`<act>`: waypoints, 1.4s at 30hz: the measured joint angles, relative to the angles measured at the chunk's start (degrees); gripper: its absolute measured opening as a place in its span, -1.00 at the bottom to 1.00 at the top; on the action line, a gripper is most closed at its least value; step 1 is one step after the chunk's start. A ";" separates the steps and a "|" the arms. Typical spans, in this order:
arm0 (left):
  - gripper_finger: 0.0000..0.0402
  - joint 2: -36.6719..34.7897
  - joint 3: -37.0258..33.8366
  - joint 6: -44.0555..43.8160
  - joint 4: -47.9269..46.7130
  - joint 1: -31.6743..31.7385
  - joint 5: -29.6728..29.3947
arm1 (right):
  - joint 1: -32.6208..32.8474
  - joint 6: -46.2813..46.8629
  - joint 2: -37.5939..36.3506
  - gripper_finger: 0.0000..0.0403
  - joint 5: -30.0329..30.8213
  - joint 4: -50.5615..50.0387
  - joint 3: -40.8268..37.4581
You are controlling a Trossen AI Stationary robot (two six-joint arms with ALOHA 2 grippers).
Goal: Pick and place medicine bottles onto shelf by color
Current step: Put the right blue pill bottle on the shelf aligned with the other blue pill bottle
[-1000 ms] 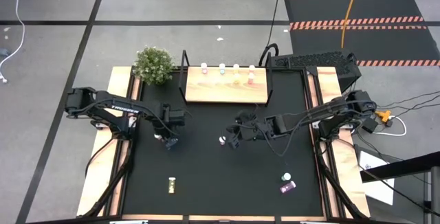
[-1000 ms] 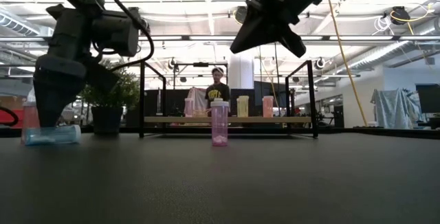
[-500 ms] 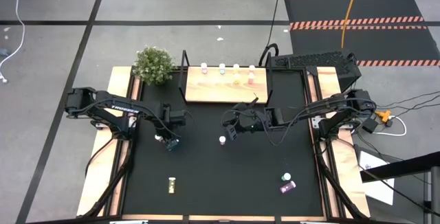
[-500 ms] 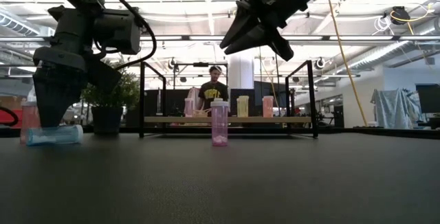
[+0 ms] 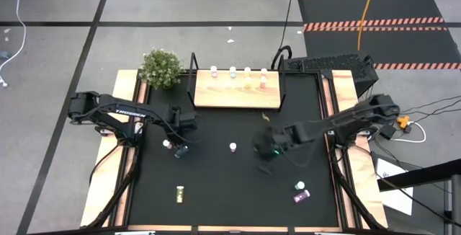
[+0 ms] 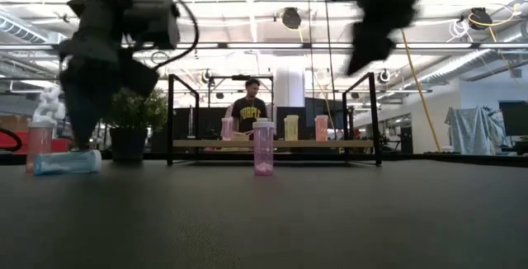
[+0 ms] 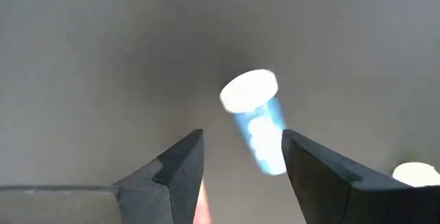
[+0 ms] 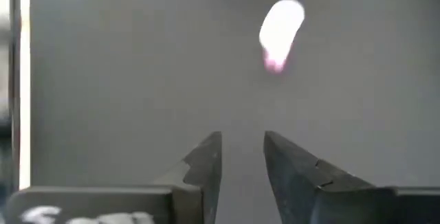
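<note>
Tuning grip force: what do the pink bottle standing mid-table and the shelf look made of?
Pink bottle: looks like translucent tinted plastic with an opaque white cap; light passes through its body. Shelf: pale wooden board, matte, on thin black posts, probably metal.

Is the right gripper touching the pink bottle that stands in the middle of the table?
Apart. In the high view, bare black table separates the right gripper from the pink bottle. The right wrist view shows nothing between the fingers.
</note>
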 joint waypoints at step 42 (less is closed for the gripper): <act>-0.01 -0.28 28.58 22.97 10.58 -2.47 -17.79 | 36.17 17.78 -21.84 0.11 -1.72 11.14 -38.30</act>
